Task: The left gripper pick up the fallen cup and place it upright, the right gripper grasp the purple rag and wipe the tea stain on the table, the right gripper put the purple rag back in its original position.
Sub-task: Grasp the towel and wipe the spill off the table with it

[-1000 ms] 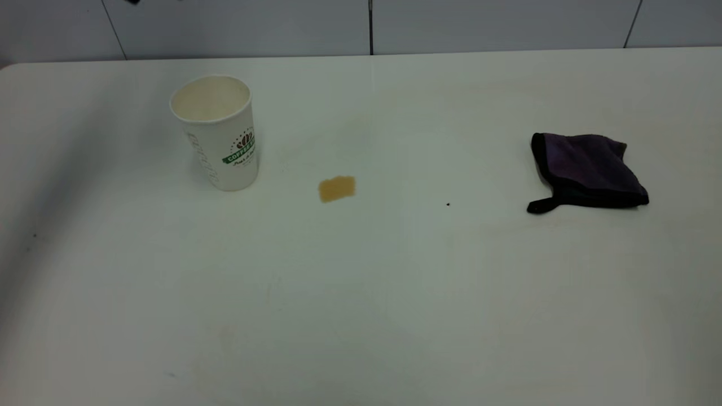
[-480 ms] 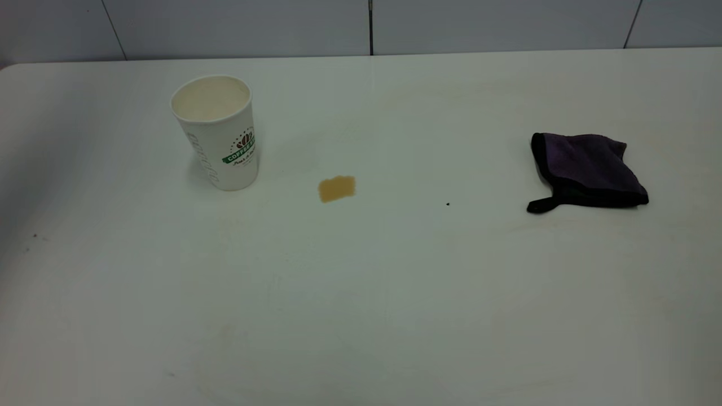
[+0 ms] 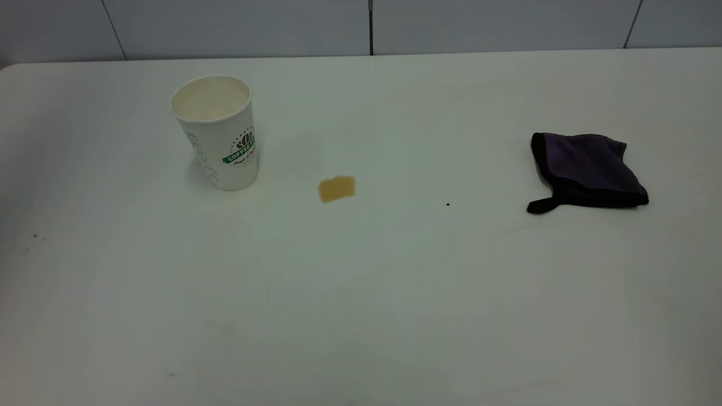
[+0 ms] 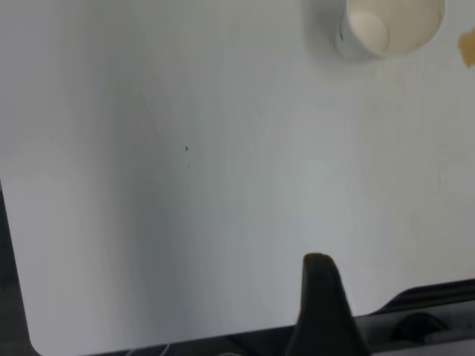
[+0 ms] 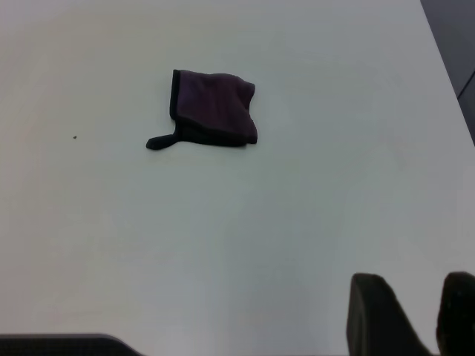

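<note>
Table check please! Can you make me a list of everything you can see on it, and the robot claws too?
Surface: white table, with a small dark speck near the middle.
Job's things: paper cup standing upright, apart from the tan tea stain beside it; purple rag lying folded toward the right arm's side, untouched.
Clutter: nothing seen.
Claws: left claw raised over bare table, far from the cup, one finger showing; right claw raised, away from the rag, fingers apart with nothing between them.
Cables: nothing seen.
Surroundings: grey panelled wall behind the table.
</note>
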